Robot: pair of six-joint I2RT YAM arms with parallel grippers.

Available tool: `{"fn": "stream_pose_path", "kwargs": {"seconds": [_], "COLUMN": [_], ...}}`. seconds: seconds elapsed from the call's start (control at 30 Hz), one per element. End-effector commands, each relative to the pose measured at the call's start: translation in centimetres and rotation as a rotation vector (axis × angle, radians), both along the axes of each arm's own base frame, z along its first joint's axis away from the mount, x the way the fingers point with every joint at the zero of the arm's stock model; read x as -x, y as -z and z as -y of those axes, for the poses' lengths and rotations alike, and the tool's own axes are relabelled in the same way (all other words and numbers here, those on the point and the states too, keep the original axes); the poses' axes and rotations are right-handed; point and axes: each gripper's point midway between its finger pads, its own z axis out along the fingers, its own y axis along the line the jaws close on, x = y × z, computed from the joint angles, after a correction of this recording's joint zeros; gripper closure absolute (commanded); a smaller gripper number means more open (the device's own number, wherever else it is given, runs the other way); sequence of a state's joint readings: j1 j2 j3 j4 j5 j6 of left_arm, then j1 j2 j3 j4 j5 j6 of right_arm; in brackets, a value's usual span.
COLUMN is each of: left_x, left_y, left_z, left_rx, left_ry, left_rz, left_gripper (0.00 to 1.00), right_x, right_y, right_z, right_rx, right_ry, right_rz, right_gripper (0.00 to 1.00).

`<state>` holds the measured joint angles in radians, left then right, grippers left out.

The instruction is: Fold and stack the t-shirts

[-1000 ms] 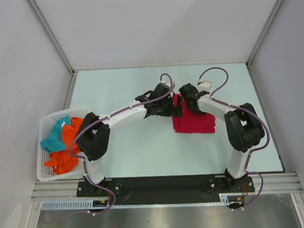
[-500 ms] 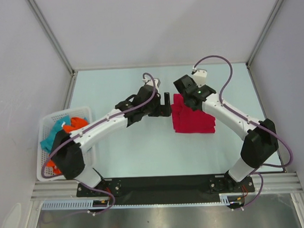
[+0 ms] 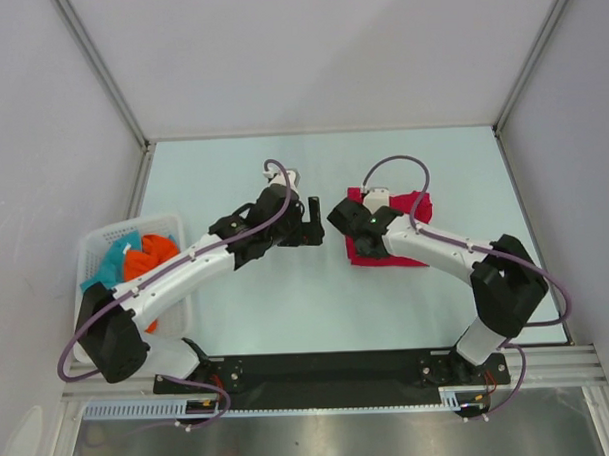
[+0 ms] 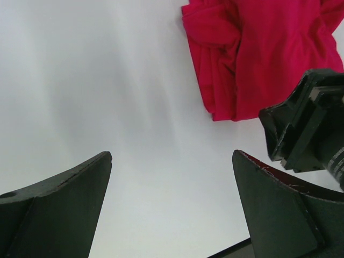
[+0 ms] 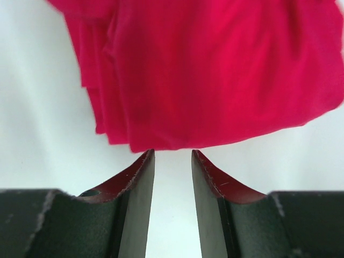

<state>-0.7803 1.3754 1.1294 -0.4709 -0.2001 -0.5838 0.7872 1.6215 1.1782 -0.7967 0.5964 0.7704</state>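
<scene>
A crimson-red t-shirt (image 3: 400, 247) lies folded in a rough rectangle on the table, right of centre. Layered edges show on one side in the right wrist view (image 5: 215, 70). My right gripper (image 3: 344, 217) is at the shirt's left edge. Its jaws are a little apart with nothing between them, and its tips (image 5: 173, 152) are just short of the cloth's edge. My left gripper (image 3: 309, 220) is wide open and empty over bare table (image 4: 172, 156), left of the shirt (image 4: 258, 59). The right gripper's black body (image 4: 306, 123) shows beside it.
A white basket (image 3: 88, 251) stands at the table's left edge and holds orange cloth (image 3: 146, 264) and teal cloth (image 3: 108, 270). Grey walls enclose the table at the back and sides. A black base rail (image 3: 329, 367) runs along the near edge.
Both arms have stretched out. The left gripper has drawn left, off the shirt. The right gripper has moved from the shirt's far left corner down to its left edge.
</scene>
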Motion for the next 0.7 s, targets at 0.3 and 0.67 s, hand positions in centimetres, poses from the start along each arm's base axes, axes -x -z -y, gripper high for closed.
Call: {"fn": "stream_pose_path", "kwargs": {"seconds": [0.3,0.67], "left_x": [-0.7,-1.2], "left_y": [-0.9,-0.9], "left_z": [0.2,-1.8], "left_rx": [0.029,0.025], "left_ry": [-0.016,-0.058], "left_rz": [0.023,0.031], "left_gripper": [0.00,0.00], "right_x": [1.6,0.5], "right_y": [3.1,9.3], "right_z": [-5.6,-4.5], "right_rx": [-0.005,-0.054], "right_ry": [-0.099,-0.059], "right_rz": [-0.062,-0.169], "right_gripper": [0.61,0.61]}}
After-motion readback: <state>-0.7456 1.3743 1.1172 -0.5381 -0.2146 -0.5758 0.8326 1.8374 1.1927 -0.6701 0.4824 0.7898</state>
